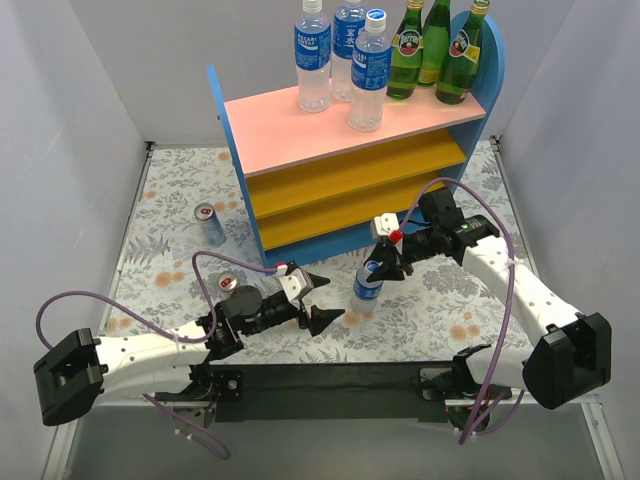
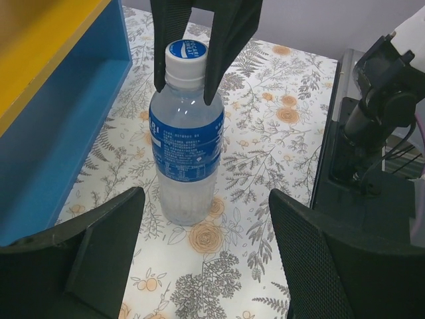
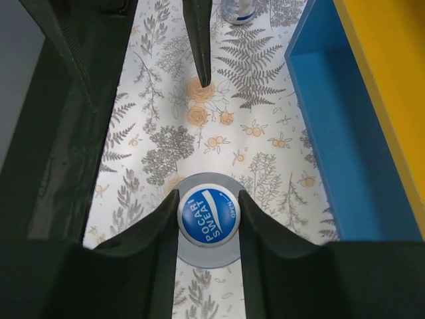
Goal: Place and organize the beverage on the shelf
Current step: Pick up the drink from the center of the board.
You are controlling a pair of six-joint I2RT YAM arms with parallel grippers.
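One clear plastic bottle [image 1: 367,281] with a blue label stands upright on the flowered table in front of the shelf [image 1: 350,175]. My right gripper [image 1: 384,264] is shut on its blue cap [image 3: 208,214] from above, one finger on each side. The same bottle [image 2: 186,143] fills the left wrist view, just beyond my open left gripper [image 2: 206,203], which holds nothing. On the pink top board [image 1: 300,125] stand three more clear bottles [image 1: 343,55] and three green glass bottles [image 1: 435,45]. Two silver-red cans stand on the table: one [image 1: 208,223] left of the shelf, one [image 1: 229,284] by my left arm.
The shelf's blue side panel [image 2: 60,139] rises just left of the bottle in the left wrist view, and the opposite side panel [image 3: 345,133] is on the right in the right wrist view. The orange-yellow lower boards [image 1: 350,200] carry nothing. White walls close in the table on three sides.
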